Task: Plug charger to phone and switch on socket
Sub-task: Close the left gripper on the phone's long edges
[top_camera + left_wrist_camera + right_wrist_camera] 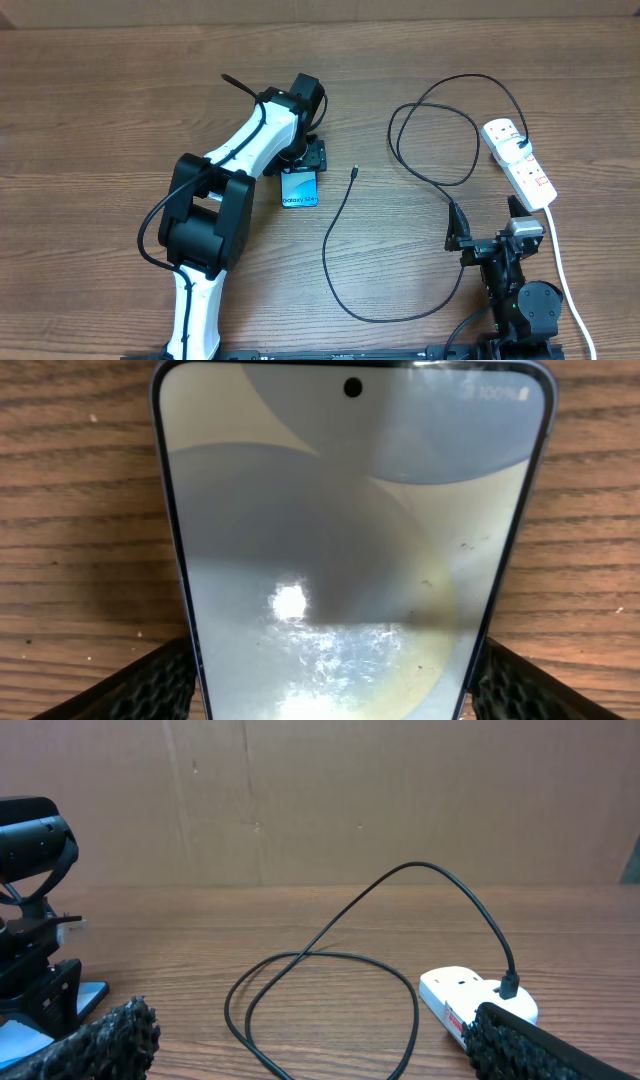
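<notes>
The phone [300, 190] lies on the wooden table with its blue screen up, and it fills the left wrist view [340, 560]. My left gripper [305, 158] sits over its far end, with a finger against each long edge [335, 690], shut on the phone. The charger's small tip [355, 172] lies free to the right of the phone. Its thin black cable [335, 230] loops across the table [330, 955] to the black plug [524, 143] in the white socket strip [525, 168]. My right gripper [488, 222] is open and empty [310, 1050], near the table's front right.
The socket's thick white cord [560, 260] runs down the right side past my right arm. The black cable makes a double loop [432, 140] left of the strip. A brown cardboard wall [320, 800] stands behind the table.
</notes>
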Robot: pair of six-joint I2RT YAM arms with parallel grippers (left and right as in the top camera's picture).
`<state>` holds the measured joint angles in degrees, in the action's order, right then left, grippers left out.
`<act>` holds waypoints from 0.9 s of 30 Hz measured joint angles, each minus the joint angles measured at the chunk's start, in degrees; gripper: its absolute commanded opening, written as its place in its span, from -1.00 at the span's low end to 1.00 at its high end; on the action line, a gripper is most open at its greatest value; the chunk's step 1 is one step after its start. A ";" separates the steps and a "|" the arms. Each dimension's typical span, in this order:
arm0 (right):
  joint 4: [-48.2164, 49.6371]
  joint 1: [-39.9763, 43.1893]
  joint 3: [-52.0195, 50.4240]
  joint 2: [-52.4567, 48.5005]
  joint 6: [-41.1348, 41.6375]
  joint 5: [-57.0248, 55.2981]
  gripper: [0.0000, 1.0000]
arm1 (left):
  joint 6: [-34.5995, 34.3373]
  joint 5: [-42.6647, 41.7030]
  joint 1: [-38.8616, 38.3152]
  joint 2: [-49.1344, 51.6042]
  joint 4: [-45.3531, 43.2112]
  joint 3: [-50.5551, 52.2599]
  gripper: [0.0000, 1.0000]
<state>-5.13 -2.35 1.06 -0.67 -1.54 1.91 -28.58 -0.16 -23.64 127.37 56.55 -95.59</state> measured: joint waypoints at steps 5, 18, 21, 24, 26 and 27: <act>-0.02 0.00 0.00 0.00 0.00 0.00 1.00 | -0.02 0.00 -0.02 0.00 0.00 0.00 0.59; -0.02 0.00 0.00 0.00 0.04 -0.02 1.00 | -0.02 -0.04 -0.02 -0.02 0.17 0.00 0.51; -0.04 0.00 0.00 0.00 0.00 0.00 1.00 | 0.00 -0.04 -0.02 -0.02 0.17 0.00 0.66; -0.02 0.00 0.00 0.00 0.04 0.00 1.00 | -0.09 -0.13 -0.02 -0.02 0.28 0.02 0.77; 0.00 0.00 0.00 0.00 0.02 0.02 0.99 | -0.09 -0.22 -0.02 -0.02 0.28 0.02 0.78; -0.02 0.00 0.00 0.00 0.02 0.02 1.00 | -0.09 -0.15 -0.02 -0.02 0.26 0.02 0.78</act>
<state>-5.15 -2.35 1.06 -0.67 -1.52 1.93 -28.67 -0.32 -23.66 127.35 56.82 -95.57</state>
